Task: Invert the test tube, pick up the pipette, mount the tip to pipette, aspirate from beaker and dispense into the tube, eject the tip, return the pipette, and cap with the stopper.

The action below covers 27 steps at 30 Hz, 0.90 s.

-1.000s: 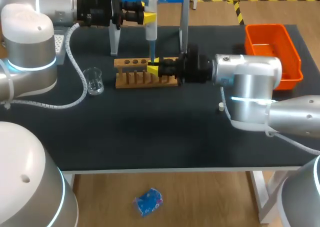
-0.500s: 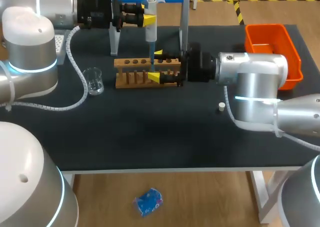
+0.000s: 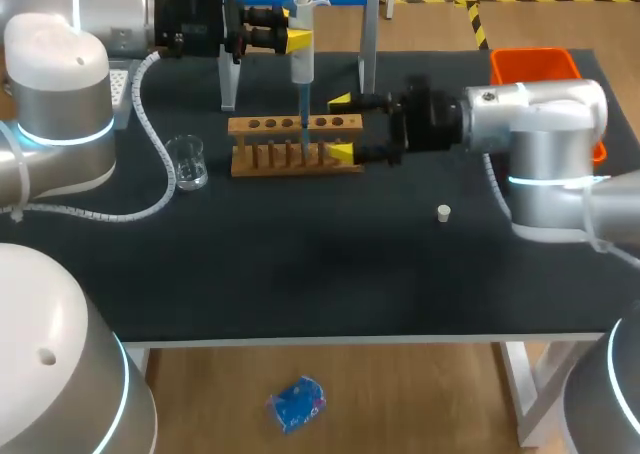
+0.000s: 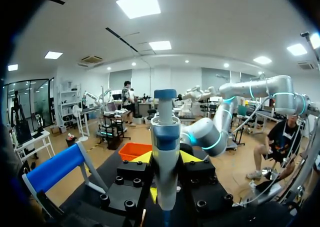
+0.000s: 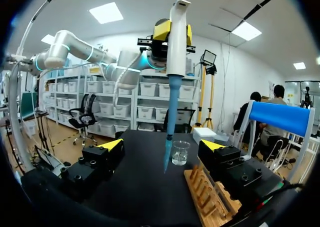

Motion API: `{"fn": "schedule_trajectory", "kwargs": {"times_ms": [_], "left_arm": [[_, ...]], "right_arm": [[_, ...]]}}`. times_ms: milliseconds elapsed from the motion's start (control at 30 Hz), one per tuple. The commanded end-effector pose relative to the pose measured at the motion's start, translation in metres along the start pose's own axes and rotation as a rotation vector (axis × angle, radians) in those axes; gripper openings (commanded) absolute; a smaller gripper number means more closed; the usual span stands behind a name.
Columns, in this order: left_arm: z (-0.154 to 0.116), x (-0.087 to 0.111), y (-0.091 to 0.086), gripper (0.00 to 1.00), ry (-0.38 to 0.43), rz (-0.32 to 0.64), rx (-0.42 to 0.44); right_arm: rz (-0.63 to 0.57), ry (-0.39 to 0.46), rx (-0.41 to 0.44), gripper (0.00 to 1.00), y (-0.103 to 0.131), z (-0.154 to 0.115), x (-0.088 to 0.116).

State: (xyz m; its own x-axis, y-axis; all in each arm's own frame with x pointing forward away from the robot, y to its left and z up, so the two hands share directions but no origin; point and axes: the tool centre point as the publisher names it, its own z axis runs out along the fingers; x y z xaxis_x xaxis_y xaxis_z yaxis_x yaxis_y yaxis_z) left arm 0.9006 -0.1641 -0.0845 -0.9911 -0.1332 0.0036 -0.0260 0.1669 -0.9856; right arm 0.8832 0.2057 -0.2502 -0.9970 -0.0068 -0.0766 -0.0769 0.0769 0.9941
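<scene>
The right end effector point(image 3: 341, 127) has let go, opened wide and slid back from the wooden rack point(image 3: 265, 126). It holds nothing. The left end effector point(image 3: 296, 29) has not moved and grips the pipette point(image 3: 302, 59), whose blue tip points down into the rack. The test tube should be there, but I cannot pick it out. With nothing steadying the tube, the tip could bump it or drip on the rack. The stopper point(image 3: 444, 212) lies well apart on the bench point(image 3: 300, 264). No writing can be read.
</scene>
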Motion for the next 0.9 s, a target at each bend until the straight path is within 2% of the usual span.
{"fn": "schedule_trajectory", "kwargs": {"times_ms": [33,500,700,900], "left_arm": [[-0.001,0.0,0.0,0.0,0.002,0.0,0.0],[-0.001,0.001,0.0,0.0,-0.004,0.003,0.002],[-0.025,-0.003,-0.004,0.0,-0.086,0.043,-0.003],[-0.056,-0.018,-0.003,0.0,-0.1,0.096,-0.004]], "right_arm": [[-0.023,0.042,-0.013,1.0,-0.005,-0.013,0.01],[-0.023,0.042,-0.013,1.0,-0.005,-0.013,0.01],[-0.023,0.042,-0.013,1.0,-0.005,-0.013,0.01],[-0.023,0.042,-0.013,1.0,-0.005,-0.013,0.01]]}}
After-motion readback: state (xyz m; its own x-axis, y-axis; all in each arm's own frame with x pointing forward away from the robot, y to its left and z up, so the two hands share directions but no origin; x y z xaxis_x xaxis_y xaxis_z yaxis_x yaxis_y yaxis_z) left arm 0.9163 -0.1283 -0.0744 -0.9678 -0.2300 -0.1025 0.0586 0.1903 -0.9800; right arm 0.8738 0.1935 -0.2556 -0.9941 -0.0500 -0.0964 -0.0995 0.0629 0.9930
